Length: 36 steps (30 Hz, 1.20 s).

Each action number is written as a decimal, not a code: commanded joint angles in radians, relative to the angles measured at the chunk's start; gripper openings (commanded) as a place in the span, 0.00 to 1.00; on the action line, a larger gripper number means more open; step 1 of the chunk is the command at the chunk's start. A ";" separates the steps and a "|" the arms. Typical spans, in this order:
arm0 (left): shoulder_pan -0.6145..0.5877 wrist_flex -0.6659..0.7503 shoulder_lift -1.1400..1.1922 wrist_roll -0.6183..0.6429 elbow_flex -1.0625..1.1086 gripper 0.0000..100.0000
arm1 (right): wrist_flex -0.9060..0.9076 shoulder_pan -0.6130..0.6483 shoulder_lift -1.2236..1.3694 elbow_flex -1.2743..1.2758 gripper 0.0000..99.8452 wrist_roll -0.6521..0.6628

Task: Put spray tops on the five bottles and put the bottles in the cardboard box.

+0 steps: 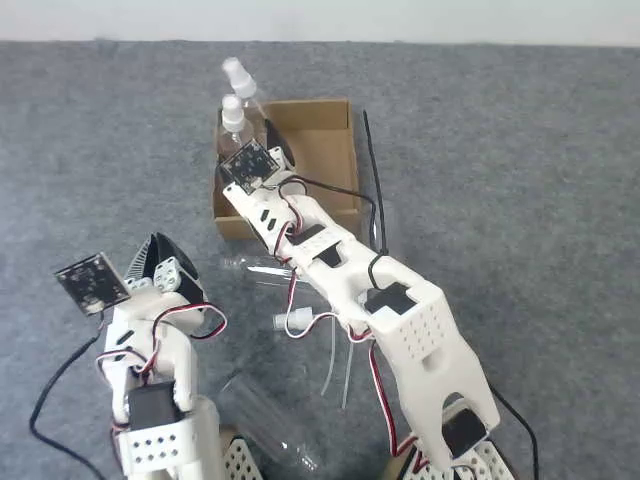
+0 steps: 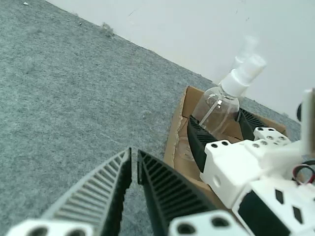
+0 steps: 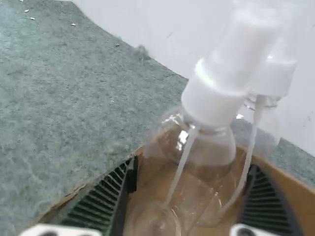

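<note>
Nearest, the left gripper [image 2: 132, 169] sits empty, jaws almost together, likely parked clear. Farther off, the right gripper [image 3: 189, 196] opens its jaws around a capped bottle [image 3: 197, 142] upright in the box [image 1: 325, 160] corner, apparently setting it beside another capped bottle [image 1: 240, 75].

table cover [image 1: 520, 150]: grey carpet-like cloth, matt, fuzzy, rough
cardboard box [image 1: 325, 150]: brown card, matt, raw edges
bottle [image 3: 197, 157] in box: clear plastic, glossy, smooth, light glints
spray top [image 3: 224, 83]: white plastic, smooth, slight sheen
dip tube [image 3: 179, 167]: thin translucent plastic
left gripper [image 2: 135, 155] fingers [image 2: 167, 191]: black plastic, ribbed, matt
arm shell [image 1: 420, 330]: white plastic, smooth
cable [image 1: 372, 170]: black sheath, smooth
wall [image 2: 197, 29]: white, smooth, matt
</note>
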<state>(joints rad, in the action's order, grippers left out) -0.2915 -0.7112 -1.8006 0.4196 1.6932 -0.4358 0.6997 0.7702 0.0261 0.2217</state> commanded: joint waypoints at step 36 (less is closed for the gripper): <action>-0.005 0.034 0.000 -0.011 -0.008 0.01 | 0.157 0.053 -0.217 0.144 0.30 0.006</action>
<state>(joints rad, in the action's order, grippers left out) -0.2915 -0.7112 -1.8006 0.4196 1.6932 -0.2977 0.7288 0.6383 0.1841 0.2232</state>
